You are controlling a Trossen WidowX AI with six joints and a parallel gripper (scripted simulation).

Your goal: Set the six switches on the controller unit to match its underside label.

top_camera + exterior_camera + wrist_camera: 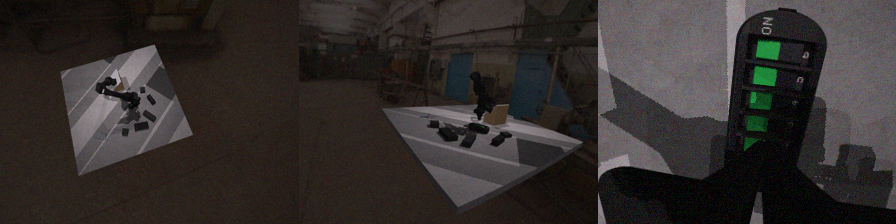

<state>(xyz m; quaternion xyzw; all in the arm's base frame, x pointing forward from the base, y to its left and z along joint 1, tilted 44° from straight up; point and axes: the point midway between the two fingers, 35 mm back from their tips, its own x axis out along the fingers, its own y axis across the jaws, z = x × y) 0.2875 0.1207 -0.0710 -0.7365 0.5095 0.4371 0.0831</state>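
The dark grey controller unit (131, 105) (479, 128) (740, 90) sits on its base on the bench, switches up. In the wrist view "ON" is printed at its far end, by the green ends. The two farthest switches have bright green ends; the middle ones are dimmer, in shadow. A nearer green end is partly covered by the fingertips, and the nearest part of the row is hidden. I cannot tell for certain which ends are pressed. The label is out of sight. My gripper (479, 119) (763, 147) is shut and empty, its tips just above the unit.
Dark blocks (141, 126) (149, 115) (448, 134) (468, 140) and smaller modules (125, 132) (151, 99) (142, 90) (434, 124) (498, 140) lie around the unit. An upright tan board (497, 114) stands behind it. A thin clear plate (101, 135) lies off to one side.
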